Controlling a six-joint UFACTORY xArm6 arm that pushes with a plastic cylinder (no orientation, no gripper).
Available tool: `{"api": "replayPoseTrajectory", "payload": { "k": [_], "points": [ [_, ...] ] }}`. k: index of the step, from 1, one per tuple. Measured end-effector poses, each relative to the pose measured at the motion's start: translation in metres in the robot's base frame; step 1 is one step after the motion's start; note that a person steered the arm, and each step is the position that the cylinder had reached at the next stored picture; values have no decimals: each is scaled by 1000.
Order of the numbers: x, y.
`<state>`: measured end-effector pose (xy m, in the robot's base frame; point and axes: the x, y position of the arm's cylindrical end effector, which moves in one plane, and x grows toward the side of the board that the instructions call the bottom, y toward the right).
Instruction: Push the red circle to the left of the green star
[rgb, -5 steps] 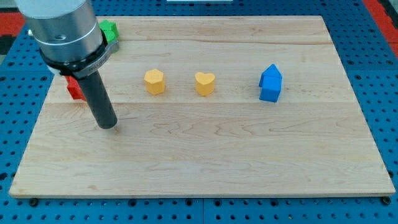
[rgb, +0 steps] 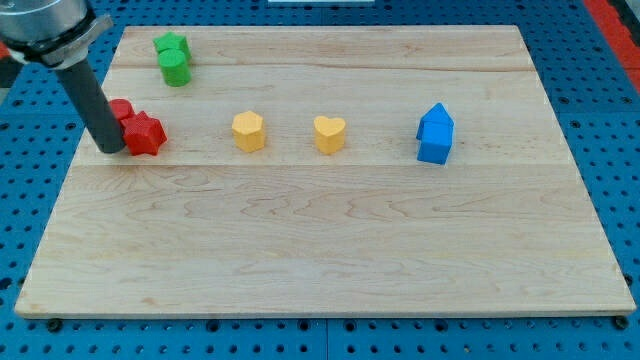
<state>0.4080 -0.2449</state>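
Note:
My tip (rgb: 112, 148) rests on the board near its left edge. It touches the left side of a red star-shaped block (rgb: 146, 133). A second red block (rgb: 121, 109), likely the red circle, sits just behind it, partly hidden by the rod. The green star (rgb: 170, 45) is at the view's top left, with a green round block (rgb: 176, 69) right below it and touching it. The red blocks lie below and to the left of the green pair.
A yellow hexagon-like block (rgb: 248, 131) and a yellow heart (rgb: 329, 134) sit mid-board. Two blue blocks (rgb: 435, 134) stand together at the view's right. The wooden board (rgb: 330, 250) lies on a blue pegboard.
The rod has moved left and up, from below the red blocks to their left side. The arm's body has moved to the view's top left corner, uncovering the green blocks and the red star.

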Motion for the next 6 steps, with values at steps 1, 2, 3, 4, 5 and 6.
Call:
{"api": "replayPoseTrajectory", "payload": {
  "k": [1, 2, 3, 4, 5, 6],
  "points": [
    [-28, -10],
    [-44, -2],
    [-91, 7],
    [-121, 9],
    [-122, -39],
    [-174, -29]
  ]
}}
